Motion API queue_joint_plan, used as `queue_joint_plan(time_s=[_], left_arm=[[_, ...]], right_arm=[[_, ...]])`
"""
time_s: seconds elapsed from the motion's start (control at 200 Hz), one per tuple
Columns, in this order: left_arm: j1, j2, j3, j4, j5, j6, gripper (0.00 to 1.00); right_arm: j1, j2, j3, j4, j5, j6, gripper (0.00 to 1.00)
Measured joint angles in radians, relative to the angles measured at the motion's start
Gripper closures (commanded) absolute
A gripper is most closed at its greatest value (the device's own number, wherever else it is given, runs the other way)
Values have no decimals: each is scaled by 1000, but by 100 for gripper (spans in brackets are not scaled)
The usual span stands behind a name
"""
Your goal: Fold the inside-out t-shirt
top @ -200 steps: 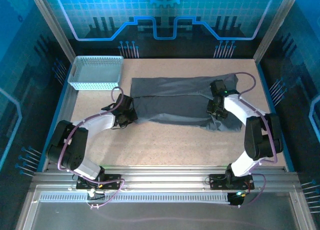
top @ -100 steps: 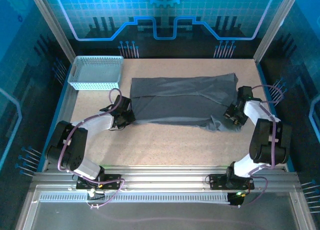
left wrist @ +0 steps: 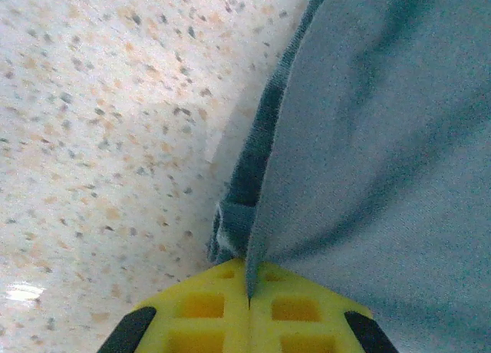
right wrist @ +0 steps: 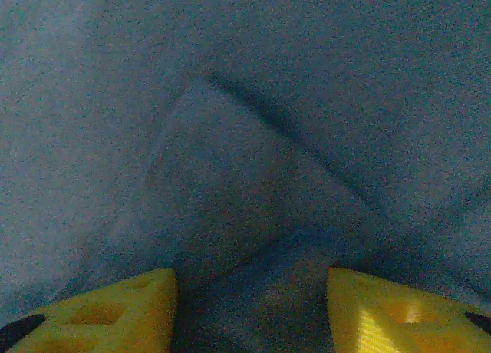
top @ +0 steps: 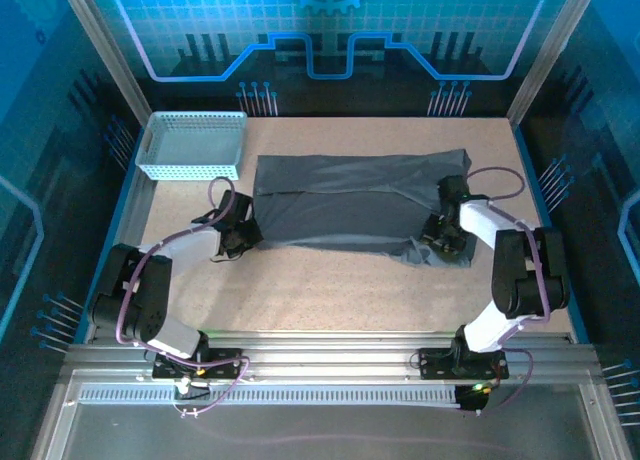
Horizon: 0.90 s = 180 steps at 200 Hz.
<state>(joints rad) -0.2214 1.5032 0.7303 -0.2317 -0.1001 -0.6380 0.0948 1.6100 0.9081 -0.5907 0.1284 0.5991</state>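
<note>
Your dark grey soft cloth t-shirt (top: 350, 195) lies spread out across the middle of the speckled beige surface (top: 330, 290), its long side running left to right. Your left hand (top: 240, 232) sits at the shirt's left edge. In the left wrist view its yellow fingers (left wrist: 199, 315) are pressed together, with the cloth's edge pinched in the seam between them, and the layers there fold up slightly off the surface. Your right hand (top: 440, 238) is down on the shirt's near right corner, where the cloth bunches. In the right wrist view its fingers stand apart over wrinkled cloth. A light blue mesh basket (top: 190, 145) stands at the far left of the surface, near the shirt's far left corner but not touching it.
</note>
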Motion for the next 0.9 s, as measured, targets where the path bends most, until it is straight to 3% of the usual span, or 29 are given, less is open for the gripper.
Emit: queue_joint_plan(time_s=[0.115,0.215,0.48,0.675,0.9], left_arm=[[20,-2,0,-8,0,17,100],[21,-2,0,-12,1,32,100],[21,0,10,-21,12,43,100],[21,0,10,-22,19,43,100],[21,0,10,-21,27,43,100]], right_arm=[[117,-66,-31,-27,22,35,43],[140,-130,-44,-61,51,50,43],[6,-156,5,-78,93,12,46],[-57,-23,86,-44,76,-35,49],[-62,122,142,-11,25,-71,53]])
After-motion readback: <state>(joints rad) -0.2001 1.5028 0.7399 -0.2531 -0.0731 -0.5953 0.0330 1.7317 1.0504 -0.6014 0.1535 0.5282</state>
